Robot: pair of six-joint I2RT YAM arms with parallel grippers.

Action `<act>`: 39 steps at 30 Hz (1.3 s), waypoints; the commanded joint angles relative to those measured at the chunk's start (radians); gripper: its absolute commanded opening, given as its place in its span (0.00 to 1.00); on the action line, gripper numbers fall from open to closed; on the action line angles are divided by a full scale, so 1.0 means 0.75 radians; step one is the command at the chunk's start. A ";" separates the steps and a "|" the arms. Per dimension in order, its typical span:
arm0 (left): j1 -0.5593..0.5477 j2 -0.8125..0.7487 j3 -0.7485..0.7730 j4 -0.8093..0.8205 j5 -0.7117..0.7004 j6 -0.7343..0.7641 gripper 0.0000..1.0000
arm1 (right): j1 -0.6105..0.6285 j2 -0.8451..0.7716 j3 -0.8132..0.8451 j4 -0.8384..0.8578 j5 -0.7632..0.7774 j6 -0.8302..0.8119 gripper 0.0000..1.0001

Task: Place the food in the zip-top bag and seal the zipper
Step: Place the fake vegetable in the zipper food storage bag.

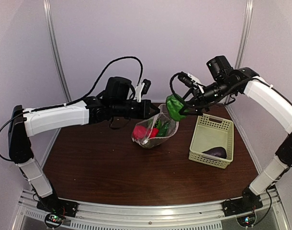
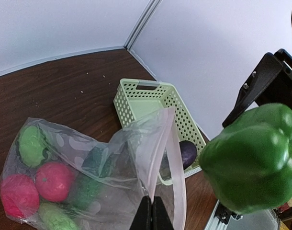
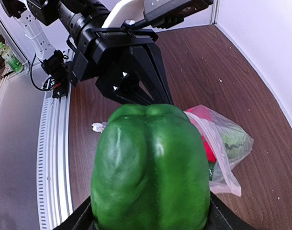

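The clear zip-top bag [image 1: 153,133] rests on the table, its mouth edge lifted. My left gripper [image 2: 151,207] is shut on that edge, where the pale zipper strip [image 2: 177,167] loops upward. Inside the bag lie two red round pieces [image 2: 52,181] and several green pieces [image 2: 32,143]. A large green pepper [image 3: 153,167] hangs just above and to the right of the bag's mouth, and my right gripper [image 1: 180,106] is shut on it, one finger on each side. One dark purple piece [image 1: 215,152] lies in the basket.
A pale green perforated basket [image 1: 210,125] stands at the right of the table, close to the bag. The white back and side walls stand close behind both arms. A small white scrap [image 3: 97,126] lies on the table near the front rail.
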 commanded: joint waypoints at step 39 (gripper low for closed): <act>0.005 -0.113 0.065 0.031 -0.027 -0.004 0.00 | 0.134 0.073 0.133 0.053 -0.003 0.214 1.00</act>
